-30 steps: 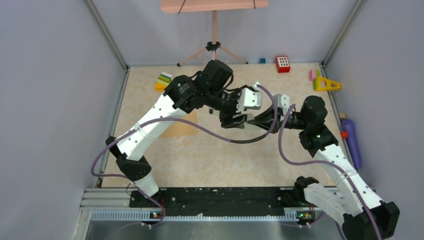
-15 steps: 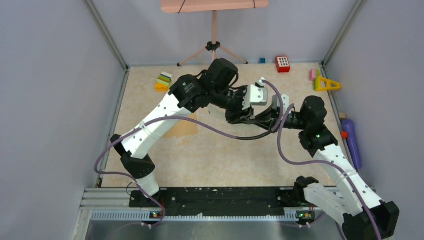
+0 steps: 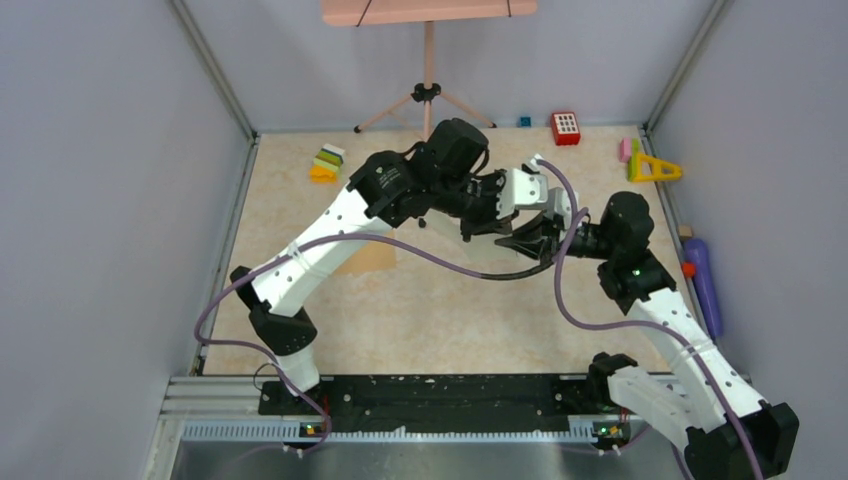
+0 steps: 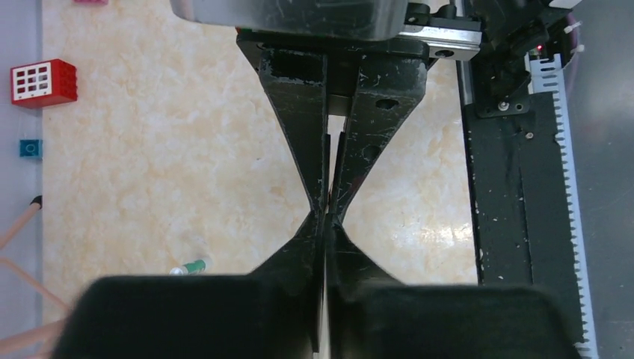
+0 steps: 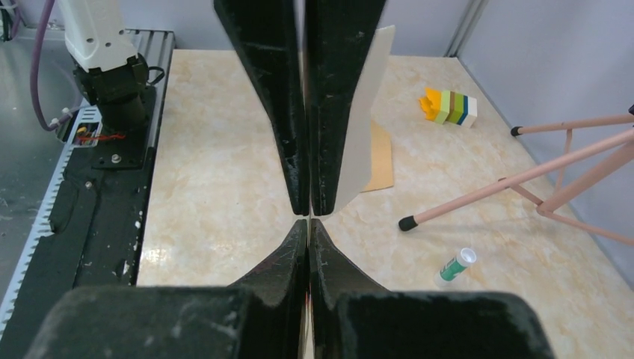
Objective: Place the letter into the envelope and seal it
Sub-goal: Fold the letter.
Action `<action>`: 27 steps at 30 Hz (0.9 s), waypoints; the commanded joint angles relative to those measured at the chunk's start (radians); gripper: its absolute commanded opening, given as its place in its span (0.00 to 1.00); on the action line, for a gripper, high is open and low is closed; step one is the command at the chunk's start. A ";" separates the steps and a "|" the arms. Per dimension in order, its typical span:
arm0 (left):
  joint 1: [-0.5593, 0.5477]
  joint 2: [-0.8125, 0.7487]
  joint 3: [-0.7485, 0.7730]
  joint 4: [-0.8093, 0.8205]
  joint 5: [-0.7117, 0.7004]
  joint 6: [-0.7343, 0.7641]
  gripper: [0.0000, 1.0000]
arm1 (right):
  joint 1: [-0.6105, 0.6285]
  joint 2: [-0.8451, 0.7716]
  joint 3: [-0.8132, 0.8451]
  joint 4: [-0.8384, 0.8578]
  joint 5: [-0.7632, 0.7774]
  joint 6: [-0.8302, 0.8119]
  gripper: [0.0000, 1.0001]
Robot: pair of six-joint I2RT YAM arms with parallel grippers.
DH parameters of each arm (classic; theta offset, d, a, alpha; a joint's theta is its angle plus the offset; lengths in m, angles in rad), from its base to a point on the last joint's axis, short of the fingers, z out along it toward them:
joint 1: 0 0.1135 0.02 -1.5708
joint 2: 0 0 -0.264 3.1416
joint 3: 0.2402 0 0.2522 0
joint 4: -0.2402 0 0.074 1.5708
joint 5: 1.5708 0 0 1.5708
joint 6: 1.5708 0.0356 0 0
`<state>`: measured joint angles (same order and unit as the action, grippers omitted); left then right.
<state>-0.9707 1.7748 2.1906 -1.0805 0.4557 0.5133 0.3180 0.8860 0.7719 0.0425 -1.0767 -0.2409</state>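
Note:
Both grippers meet tip to tip in mid-air over the middle of the table. The letter (image 5: pixel 368 112), a pale cream sheet, hangs edge-on between them; in the left wrist view only its thin pale edge (image 4: pixel 327 314) shows. My left gripper (image 4: pixel 327 218) is shut on the sheet's edge, and so is my right gripper (image 5: pixel 308 223). From above, the left gripper (image 3: pixel 492 226) and right gripper (image 3: pixel 518 240) hide most of the sheet. The brown envelope (image 3: pixel 370 258) lies flat on the table under the left forearm, and its corner (image 5: pixel 382 161) shows behind the sheet.
A green-and-white glue stick (image 5: pixel 454 266) lies near a pink tripod leg (image 5: pixel 523 176). Coloured blocks (image 3: pixel 327 162) sit at the back left, a red block (image 3: pixel 566 127) and a yellow triangle (image 3: pixel 655 168) at the back right. A purple object (image 3: pixel 705 280) lies along the right edge.
The left gripper has moved right until its tips meet the right gripper's, and its jaws have closed on the sheet. The right arm has stayed still.

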 commanded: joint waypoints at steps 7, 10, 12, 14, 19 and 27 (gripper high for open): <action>-0.014 -0.061 -0.016 0.001 -0.114 0.015 0.93 | -0.004 -0.022 0.008 0.020 -0.010 -0.020 0.00; -0.007 -0.119 -0.086 -0.012 -0.129 0.074 0.96 | -0.009 -0.025 0.016 0.009 -0.022 -0.023 0.00; 0.012 -0.164 -0.134 -0.023 -0.121 0.121 0.97 | -0.011 -0.026 0.022 -0.003 -0.039 -0.031 0.00; 0.035 -0.201 -0.176 -0.042 -0.109 0.169 0.98 | -0.014 -0.029 0.028 -0.021 -0.062 -0.041 0.00; 0.117 -0.272 -0.251 -0.066 -0.053 0.240 0.97 | -0.027 -0.032 0.040 -0.039 -0.085 -0.045 0.00; 0.205 -0.336 -0.416 -0.042 -0.010 0.322 0.84 | -0.040 -0.035 0.053 -0.039 -0.131 -0.026 0.00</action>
<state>-0.7845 1.4601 1.8343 -1.1343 0.4034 0.7666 0.2913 0.8703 0.7738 -0.0086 -1.1557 -0.2676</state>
